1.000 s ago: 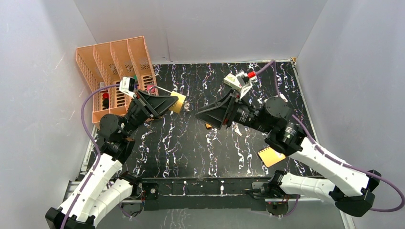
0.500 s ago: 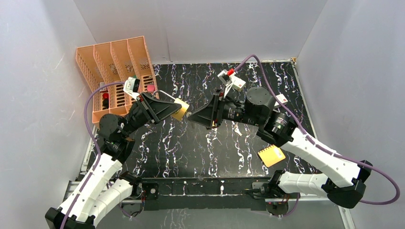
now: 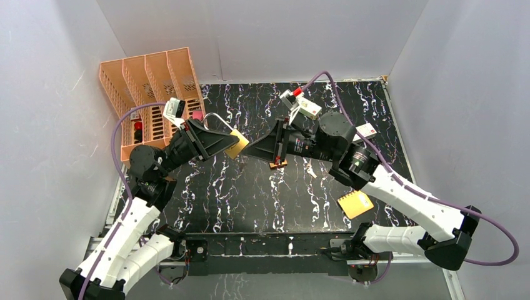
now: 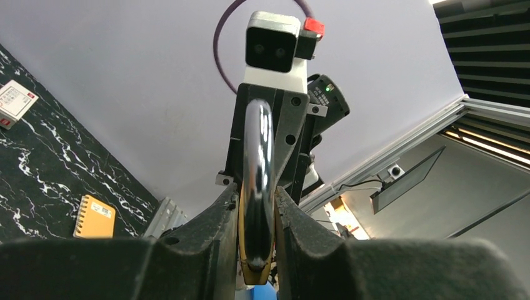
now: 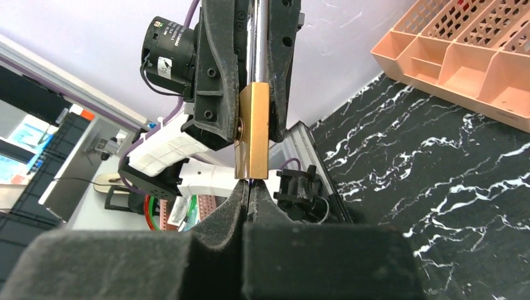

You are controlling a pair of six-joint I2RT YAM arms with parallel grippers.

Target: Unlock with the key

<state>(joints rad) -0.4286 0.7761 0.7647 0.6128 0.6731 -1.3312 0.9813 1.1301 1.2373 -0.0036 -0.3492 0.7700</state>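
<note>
Closed tight since a second ago, the right gripper (image 5: 250,187) is set tip-first against the underside of the brass padlock (image 5: 253,131), which is held aloft by the left gripper (image 4: 256,209); the key is clamped between the tips.

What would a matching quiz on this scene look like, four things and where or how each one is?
Things
1. brass padlock
2. yellow notepad
3. peach organizer
4. right gripper

Place or state
A. lying flat on the table, beside the right arm
B. standing at the far left corner
C. clamped in the left gripper
D. shut, its tips at the padlock's bottom end

Pairs: 1-C, 2-A, 3-B, 4-D
</note>
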